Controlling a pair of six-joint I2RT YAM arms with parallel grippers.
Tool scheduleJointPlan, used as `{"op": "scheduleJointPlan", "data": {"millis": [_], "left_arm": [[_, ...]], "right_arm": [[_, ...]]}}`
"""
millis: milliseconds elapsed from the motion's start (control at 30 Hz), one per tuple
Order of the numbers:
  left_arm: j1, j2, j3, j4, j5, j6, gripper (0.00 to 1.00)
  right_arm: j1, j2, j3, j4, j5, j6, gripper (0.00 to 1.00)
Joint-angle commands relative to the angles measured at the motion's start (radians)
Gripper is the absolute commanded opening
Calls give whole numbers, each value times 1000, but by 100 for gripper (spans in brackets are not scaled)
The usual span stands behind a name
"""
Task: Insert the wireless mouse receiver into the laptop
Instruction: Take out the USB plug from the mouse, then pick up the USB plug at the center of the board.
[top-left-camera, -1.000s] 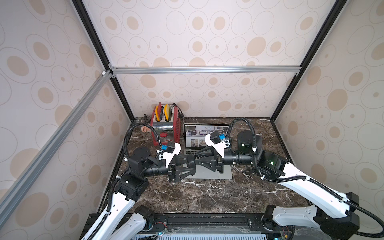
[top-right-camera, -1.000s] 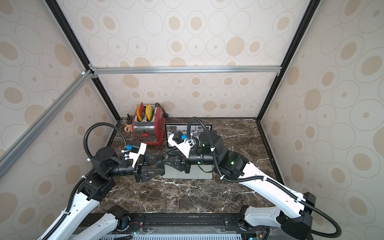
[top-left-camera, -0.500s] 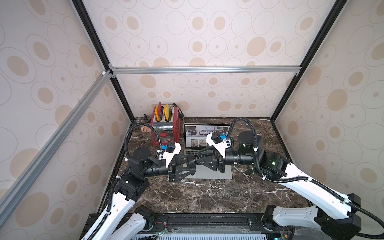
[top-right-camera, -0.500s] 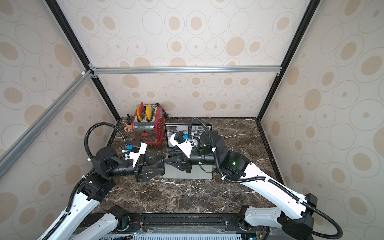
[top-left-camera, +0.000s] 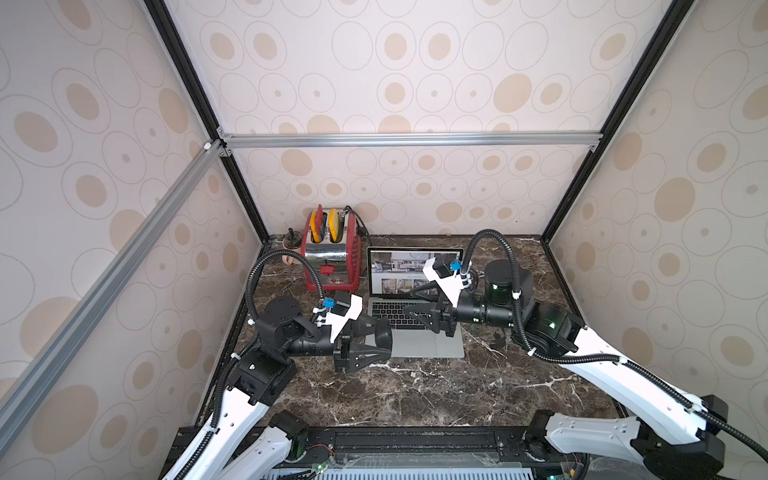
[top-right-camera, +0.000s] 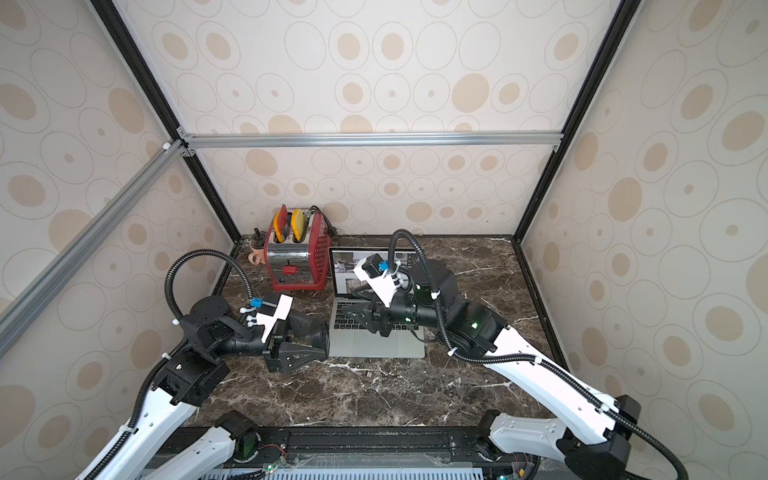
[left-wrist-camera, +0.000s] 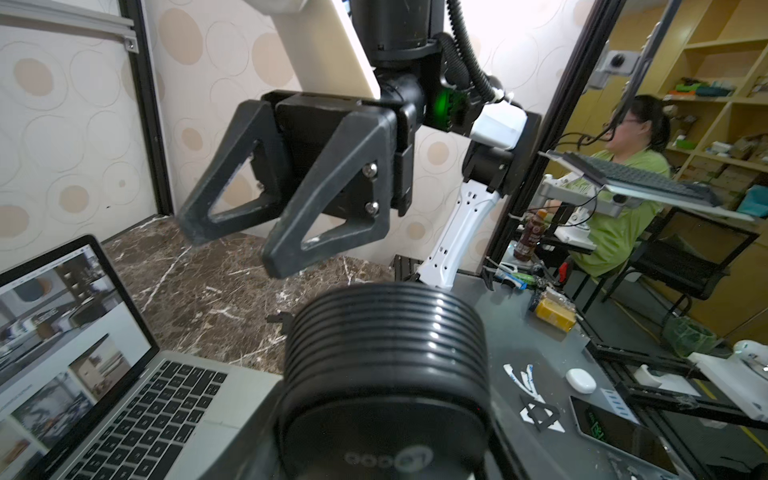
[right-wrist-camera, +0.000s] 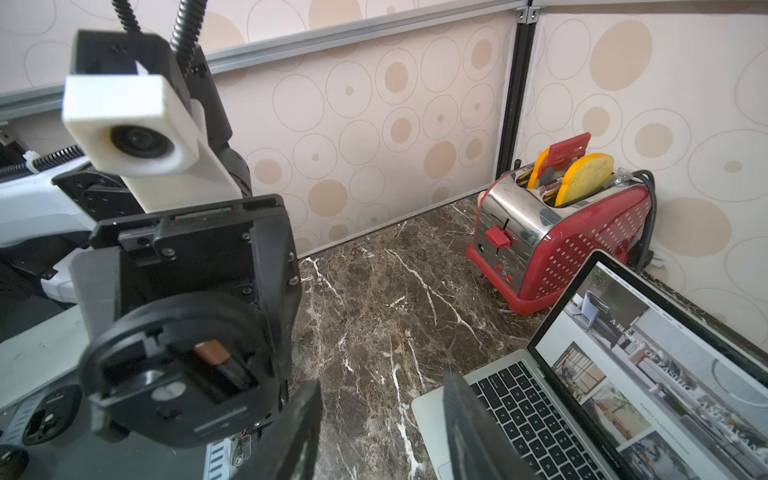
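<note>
The laptop (top-left-camera: 419, 349) lies open at the back middle, its screen lit, and also shows in the other views (top-right-camera: 374, 347) (left-wrist-camera: 124, 415) (right-wrist-camera: 540, 415). My left gripper (top-left-camera: 384, 343) (top-right-camera: 324, 343) hovers just left of the laptop, shut on a black wireless mouse (top-left-camera: 381, 331) (left-wrist-camera: 386, 353). The mouse's underside (right-wrist-camera: 178, 365) faces the right wrist camera, its compartment open with a copper-tipped battery (right-wrist-camera: 212, 351) inside. My right gripper (top-left-camera: 409, 305) (top-right-camera: 353, 305) (left-wrist-camera: 237, 249) (right-wrist-camera: 382, 432) hangs open and empty over the keyboard, facing the mouse. I cannot make out the receiver in any view.
A red toaster (top-left-camera: 330, 257) (right-wrist-camera: 557, 232) with yellow slices and a red piece in its slots stands at the back left beside the laptop. Left of it sits a small pinkish mug (top-left-camera: 289, 258). Patterned walls close in three sides of the marble table (top-left-camera: 415, 395).
My right gripper's jaws stand a little wider apart than before. The right arm has drawn back a little to the right, and the left still holds the mouse.
</note>
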Motion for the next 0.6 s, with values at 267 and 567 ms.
{"op": "scheduleJointPlan", "data": {"millis": [267,567], "left_arm": [[-3,27,-120,-22,-330,-8,0],[-5,-68,-235,-144,-669,-219,0]], "right_arm": [[-140,-108,-421,-64,21,188,52],[80,76,-447,-180,277,376,46]]}}
